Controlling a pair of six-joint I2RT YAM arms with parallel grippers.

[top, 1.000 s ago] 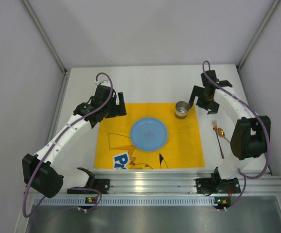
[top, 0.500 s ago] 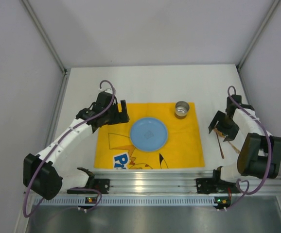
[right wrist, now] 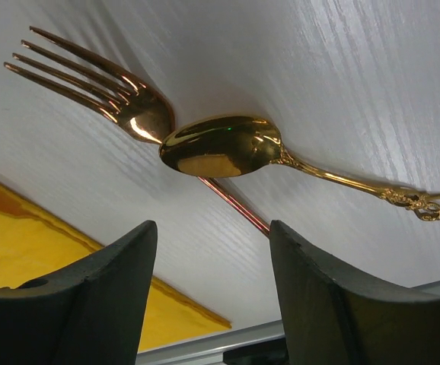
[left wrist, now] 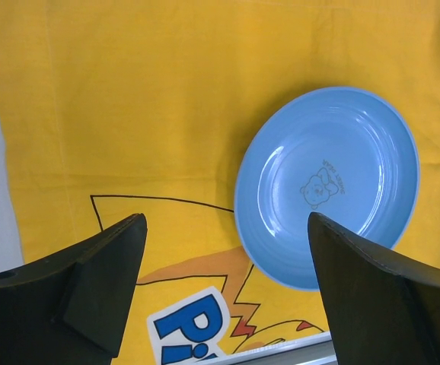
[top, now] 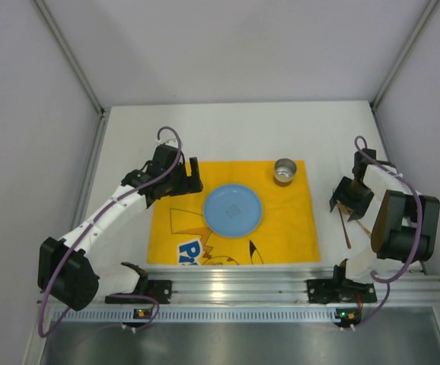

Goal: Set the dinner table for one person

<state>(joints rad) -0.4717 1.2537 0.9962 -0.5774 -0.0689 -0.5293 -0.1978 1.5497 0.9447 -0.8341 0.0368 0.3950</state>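
The white dinner table (top: 227,129) carries a yellow printed mat (top: 281,228) with a blue plate (top: 233,211) at its middle and a small metal cup (top: 285,171) at its far right corner. A gold fork (right wrist: 121,99) and gold spoon (right wrist: 220,144) lie crossed on the bare table right of the mat. My right gripper (right wrist: 212,228) hangs low over them, open, holding nothing; the fork's handle (right wrist: 235,201) runs toward its right finger. My left gripper (left wrist: 226,224) hovers open over the mat's left part, beside the plate (left wrist: 326,186).
An aluminium rail (top: 281,281) runs along the near edge, with both arm bases on it. Grey walls close in the table on three sides. Bare white table lies beyond the mat and to its left.
The right arm swung from beside the cup to the cutlery at the right and dropped low over it, its jaws narrowing. The left gripper barely shifted.
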